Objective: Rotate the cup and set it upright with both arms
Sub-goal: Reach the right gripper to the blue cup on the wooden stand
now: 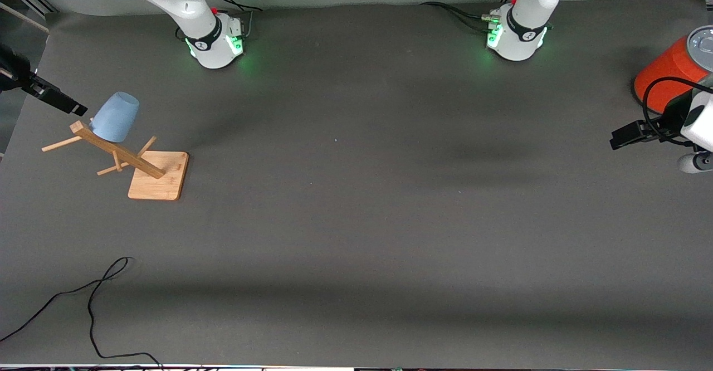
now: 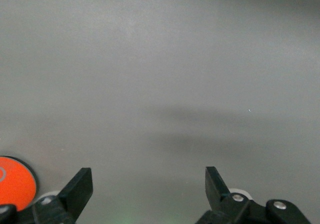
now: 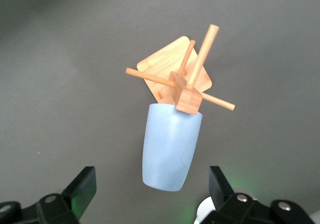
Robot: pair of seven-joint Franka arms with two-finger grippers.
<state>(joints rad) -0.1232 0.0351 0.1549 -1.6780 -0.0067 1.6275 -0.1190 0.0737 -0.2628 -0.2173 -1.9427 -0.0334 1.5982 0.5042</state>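
The pale-blue cup (image 1: 115, 116) hangs upside down, tilted, on the top peg of a wooden rack (image 1: 120, 156) at the right arm's end of the table. In the right wrist view the cup (image 3: 171, 146) lies between my open fingers, its closed bottom toward the camera, with the rack's post (image 3: 188, 99) at its mouth. My right gripper (image 1: 77, 108) is open and empty, in the air well above the cup, not touching it. My left gripper (image 1: 619, 137) is open and empty over the left arm's end of the table; its wrist view (image 2: 148, 176) shows mostly bare mat.
The rack stands on a flat wooden base (image 1: 159, 176). A large orange-red can with a grey lid (image 1: 668, 70) stands at the left arm's end, also seen in the left wrist view (image 2: 15, 181). A black cable (image 1: 94, 293) lies near the front edge.
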